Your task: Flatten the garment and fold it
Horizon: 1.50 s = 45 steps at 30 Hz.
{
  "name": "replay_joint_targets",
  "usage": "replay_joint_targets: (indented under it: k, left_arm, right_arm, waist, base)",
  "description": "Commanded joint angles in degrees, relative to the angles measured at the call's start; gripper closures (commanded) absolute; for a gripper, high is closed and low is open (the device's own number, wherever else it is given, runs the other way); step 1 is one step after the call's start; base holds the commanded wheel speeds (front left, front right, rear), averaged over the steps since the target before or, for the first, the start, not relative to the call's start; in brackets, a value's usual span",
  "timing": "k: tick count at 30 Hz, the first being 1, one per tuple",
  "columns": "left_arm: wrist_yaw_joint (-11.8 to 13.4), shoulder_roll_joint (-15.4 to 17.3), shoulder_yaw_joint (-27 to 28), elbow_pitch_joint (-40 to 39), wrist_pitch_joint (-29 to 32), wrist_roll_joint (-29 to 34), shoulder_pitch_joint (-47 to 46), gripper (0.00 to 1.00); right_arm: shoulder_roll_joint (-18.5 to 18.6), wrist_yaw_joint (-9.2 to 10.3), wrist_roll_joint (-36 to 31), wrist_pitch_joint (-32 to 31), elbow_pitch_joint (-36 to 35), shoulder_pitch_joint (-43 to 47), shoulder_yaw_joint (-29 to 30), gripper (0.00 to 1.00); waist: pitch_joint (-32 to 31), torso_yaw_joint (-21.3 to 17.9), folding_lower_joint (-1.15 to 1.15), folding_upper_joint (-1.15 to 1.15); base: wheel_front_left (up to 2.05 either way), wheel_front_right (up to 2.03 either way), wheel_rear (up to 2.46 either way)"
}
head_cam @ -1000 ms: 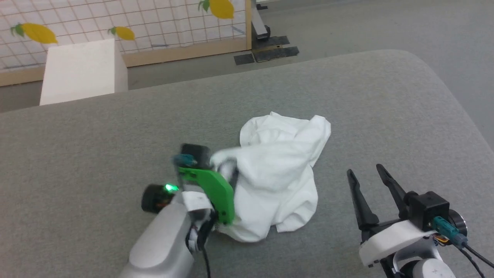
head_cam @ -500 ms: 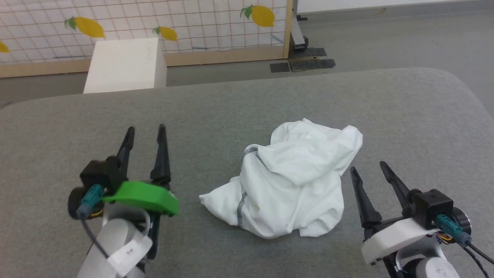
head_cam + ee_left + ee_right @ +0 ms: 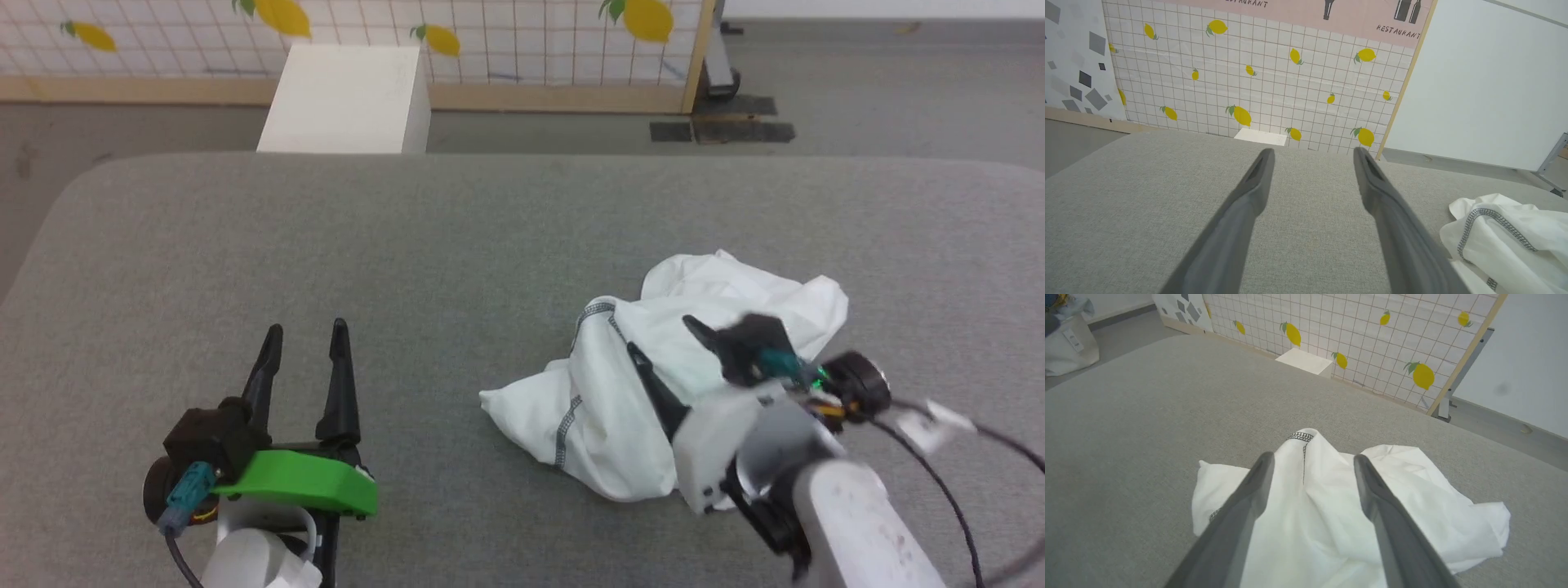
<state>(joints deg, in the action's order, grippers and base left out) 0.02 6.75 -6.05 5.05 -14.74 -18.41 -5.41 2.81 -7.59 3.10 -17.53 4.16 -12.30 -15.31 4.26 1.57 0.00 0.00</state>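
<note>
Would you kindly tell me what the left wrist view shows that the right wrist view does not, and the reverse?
Of these two, the left wrist view has the open left gripper and a pink restaurant sign with dark bottle silhouettes. The right wrist view has the open right gripper, its fingers framing the thin white garment with dark zigzag stitching, and a pale fabric bag on the floor. Both share the garment, the grey fabric-covered surface, the lemon-print grid panel and the white box.
</note>
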Motion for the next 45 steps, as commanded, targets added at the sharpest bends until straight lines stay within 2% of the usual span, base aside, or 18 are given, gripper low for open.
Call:
replay_joint_targets:
  k: [1,5,9,10,11,12,13,14,19,22,26,29,35,39,42,43,44,45]
  left_arm:
    - [-0.4,-0.5,0.3,-0.2,-0.3,1.0,0.0,0.0]
    - [-1.9,-1.9,0.9,0.5,-0.3,1.8,-1.4,0.0]
    - [-2.9,-2.9,1.1,1.4,-0.3,2.1,-2.4,0.0]
    - [-3.1,-3.1,1.1,1.6,-0.3,2.1,-2.5,0.0]
    - [-3.2,-3.2,1.2,1.8,-0.3,2.2,-2.6,0.0]
    - [-3.4,-3.4,1.3,2.0,-0.3,2.3,-2.6,0.0]
    - [-3.5,-3.4,1.4,2.2,-0.3,2.4,-2.7,0.0]
    - [-3.6,-3.5,1.4,2.4,-0.3,2.5,-2.7,0.0]
    - [-3.9,-3.7,2.0,3.1,-0.3,2.8,-2.1,0.0]
    - [-4.1,-3.8,2.4,3.3,-0.3,3.3,-1.5,0.0]
    - [-4.3,-3.8,2.7,3.4,-0.3,3.9,-0.8,0.0]
    - [-4.5,-3.8,2.8,3.5,-0.3,4.3,-0.4,0.0]
    - [-5.0,-3.9,2.5,4.0,-0.3,4.6,0.3,0.0]
    - [-5.2,-3.9,2.2,4.3,-0.3,4.7,0.3,0.0]
    - [-5.4,-3.9,1.9,4.5,-0.3,4.8,-0.1,0.0]
    - [-5.4,-3.9,1.7,4.7,-0.3,4.7,-0.2,0.0]
    - [-5.5,-3.9,1.5,5.0,-0.3,4.6,-0.3,0.0]
    - [-5.6,-3.9,1.2,5.3,-0.3,4.5,-0.5,0.0]
  right_arm:
    - [0.1,0.1,-1.3,-2.5,1.2,-2.4,-0.1,0.0]
    - [0.4,0.1,-4.1,-14.4,7.9,-9.4,-2.1,0.0]
    - [2.0,0.1,-3.0,-21.5,13.4,-14.3,-5.4,0.0]
    - [2.4,0.1,-2.3,-23.0,14.7,-15.2,-6.1,0.07]
    - [2.8,0.1,-2.0,-24.2,15.6,-15.8,-6.7,0.46]
    - [3.3,0.1,-1.6,-25.2,16.4,-16.6,-7.5,0.64]
    - [3.6,0.1,-1.3,-25.3,16.8,-17.1,-7.9,0.89]
    - [4.0,0.1,-1.1,-25.0,17.0,-17.7,-7.8,1.0]
    - [3.6,0.1,0.3,-18.4,15.4,-19.2,-1.7,1.0]
    - [3.0,0.1,-0.6,-13.3,12.9,-19.6,6.0,1.0]
    - [2.8,0.1,-3.5,-9.9,8.9,-18.1,18.1,1.0]
    - [2.8,0.1,-6.2,-10.5,5.9,-14.7,27.7,1.0]
    - [1.7,0.1,-9.5,-13.9,4.1,-4.5,42.7,1.0]
    - [0.5,0.1,-8.5,-14.4,5.1,0.8,48.0,1.0]
    - [0.2,0.1,-6.7,-13.4,6.0,3.3,49.3,1.0]
    - [0.1,0.1,-5.2,-12.3,6.5,3.9,49.0,0.71]
    - [0.1,0.1,-3.8,-11.3,7.0,4.4,48.7,0.04]
    - [0.1,0.1,-2.4,-10.2,7.3,4.9,48.4,0.0]
  waist:
    - [2.0,1.8,0.0,0.0]
    - [3.9,3.7,0.0,0.0]
    - [5.2,5.4,0.0,0.0]
    - [5.4,5.7,0.0,0.0]
    - [5.6,5.9,0.0,0.0]
    - [5.6,6.1,0.0,0.0]
    - [5.7,6.2,0.0,0.0]
    - [5.6,6.3,0.0,0.0]
    - [4.3,5.6,0.0,0.0]
    - [2.8,4.7,0.0,0.0]
    - [1.1,3.2,0.0,0.0]
    - [0.1,2.0,0.0,0.0]
    - [-0.8,-0.1,0.0,0.0]
    - [-0.5,-1.6,0.0,0.0]
    - [-0.1,-2.7,0.0,0.0]
    - [-0.1,-3.0,0.0,0.0]
    - [-0.1,-3.4,0.0,0.0]
    - [-0.1,-3.6,0.0,0.0]
  base:
    - [0.0,0.0,0.0]
    - [0.0,0.0,0.0]
    - [0.0,0.0,0.0]
    - [0.0,0.0,0.0]
    - [0.0,0.0,0.0]
    - [0.0,0.0,0.0]
    - [0.0,0.0,0.0]
    - [0.0,0.0,0.0]
    - [0.0,0.0,0.0]
    - [0.0,0.0,0.0]
    - [0.0,0.0,0.0]
    - [0.0,0.0,0.0]
    - [0.0,0.0,0.0]
    - [0.0,0.0,0.0]
    - [0.0,0.0,0.0]
    - [0.0,0.0,0.0]
    - [0.0,0.0,0.0]
    - [0.0,0.0,0.0]
